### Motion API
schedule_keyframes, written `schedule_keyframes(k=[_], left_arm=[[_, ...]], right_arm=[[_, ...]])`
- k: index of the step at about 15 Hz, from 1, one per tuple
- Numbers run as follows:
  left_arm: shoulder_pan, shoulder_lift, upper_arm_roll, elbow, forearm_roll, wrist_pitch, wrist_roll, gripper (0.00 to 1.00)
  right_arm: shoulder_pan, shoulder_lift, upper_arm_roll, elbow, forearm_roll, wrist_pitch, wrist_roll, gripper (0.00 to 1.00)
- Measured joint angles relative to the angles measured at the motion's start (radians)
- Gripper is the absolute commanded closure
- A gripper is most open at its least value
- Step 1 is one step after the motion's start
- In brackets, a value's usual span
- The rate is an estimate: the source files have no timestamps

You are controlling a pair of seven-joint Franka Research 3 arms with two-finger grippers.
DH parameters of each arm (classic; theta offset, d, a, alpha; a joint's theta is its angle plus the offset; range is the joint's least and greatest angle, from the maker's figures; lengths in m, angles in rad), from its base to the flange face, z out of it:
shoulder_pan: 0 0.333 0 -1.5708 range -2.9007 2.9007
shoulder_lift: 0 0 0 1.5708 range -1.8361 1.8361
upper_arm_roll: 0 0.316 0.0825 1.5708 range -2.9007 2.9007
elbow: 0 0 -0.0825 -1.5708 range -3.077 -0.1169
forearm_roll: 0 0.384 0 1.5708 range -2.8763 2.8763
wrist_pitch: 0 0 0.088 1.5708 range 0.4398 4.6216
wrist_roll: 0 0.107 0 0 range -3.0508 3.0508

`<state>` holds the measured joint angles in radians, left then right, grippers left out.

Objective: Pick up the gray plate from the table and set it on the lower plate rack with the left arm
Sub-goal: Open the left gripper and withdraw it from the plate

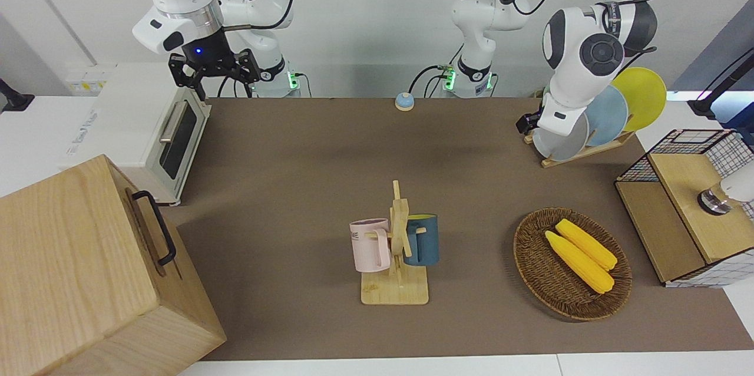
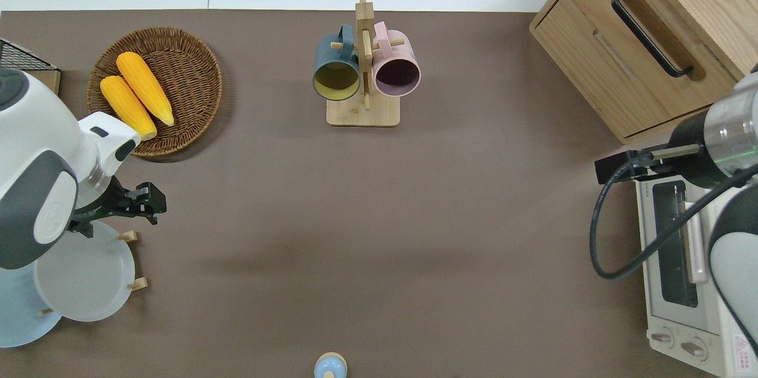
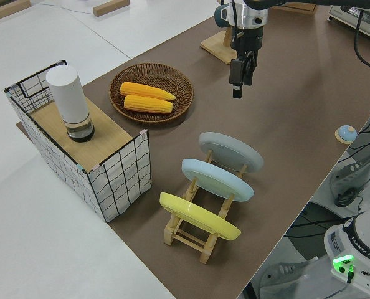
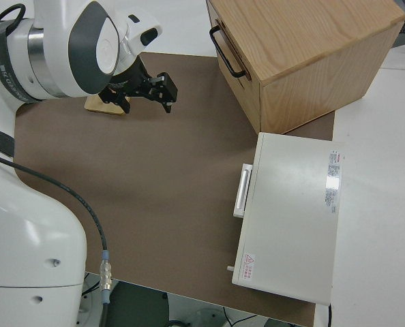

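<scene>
The round pale gray plate (image 3: 230,151) sits slotted in the small light-wood plate rack (image 3: 200,233); the empty, fully open left gripper (image 3: 238,73) could nudge it loose if it dips

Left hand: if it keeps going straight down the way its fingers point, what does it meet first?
Probably bare table. The left hand points downward just past the gray plate on the rack; depth is uncertain.

Left gripper (image 3: 241,73) hanging in the air on a bent white arm, fingers pointing down and holding nothing; right arm parked.
</scene>
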<state>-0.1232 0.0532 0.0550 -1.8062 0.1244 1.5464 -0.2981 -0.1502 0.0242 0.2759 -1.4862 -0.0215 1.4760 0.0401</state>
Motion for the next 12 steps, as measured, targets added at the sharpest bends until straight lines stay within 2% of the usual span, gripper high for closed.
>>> schedule_keyframes(k=[6,12], left_arm=[[0.025,-0.094,0.039,0.031,-0.152,0.074,0.058,0.00],[0.030,-0.140,0.042,0.031,-0.160,0.074,0.199,0.00]], right_arm=[[0.000,0.000,0.000,0.000,0.000,0.000,0.000,0.017],[0.000,0.000,0.000,0.000,0.000,0.000,0.000,0.017]])
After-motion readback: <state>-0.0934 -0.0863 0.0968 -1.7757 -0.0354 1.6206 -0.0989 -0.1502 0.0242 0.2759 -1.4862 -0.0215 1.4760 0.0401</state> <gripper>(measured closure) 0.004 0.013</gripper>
